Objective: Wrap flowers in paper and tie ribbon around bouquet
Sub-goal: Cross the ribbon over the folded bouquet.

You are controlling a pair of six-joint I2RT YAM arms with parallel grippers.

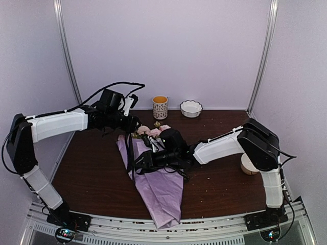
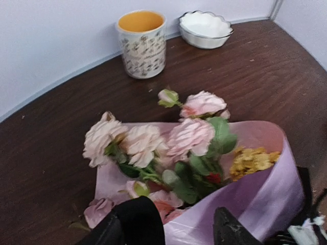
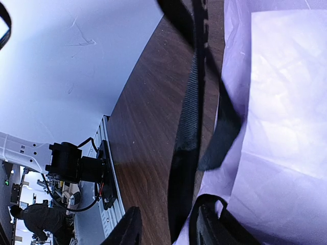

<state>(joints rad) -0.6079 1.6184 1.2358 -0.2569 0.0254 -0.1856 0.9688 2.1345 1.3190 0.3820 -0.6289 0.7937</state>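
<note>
At the middle of the tabletop [image 1: 92, 173] lies one bouquet [image 1: 156, 178], a crumpled lilac paper [image 2: 265, 194] cone with its tip toward the near edge; the flowers [image 2: 189, 135] show four open pink roses, some buds and one yellow cluster; one black ribbon [image 3: 191, 112] crosses the paper. By the far edge stand one patterned cup [image 1: 160, 107] and one white scalloped bowl [image 1: 191, 108]; the left gripper [image 2: 179, 227] is spread over the cone's mouth, gripping nothing; the right gripper [image 3: 168, 217] is part open, a ribbon strand running through the gap.

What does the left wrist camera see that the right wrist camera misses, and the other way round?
Only the left wrist view: the flowers, a patterned cup and a white bowl. Only the right wrist view: the left arm's base. Both: the black ribbon, the lilac paper and the brown table.
</note>
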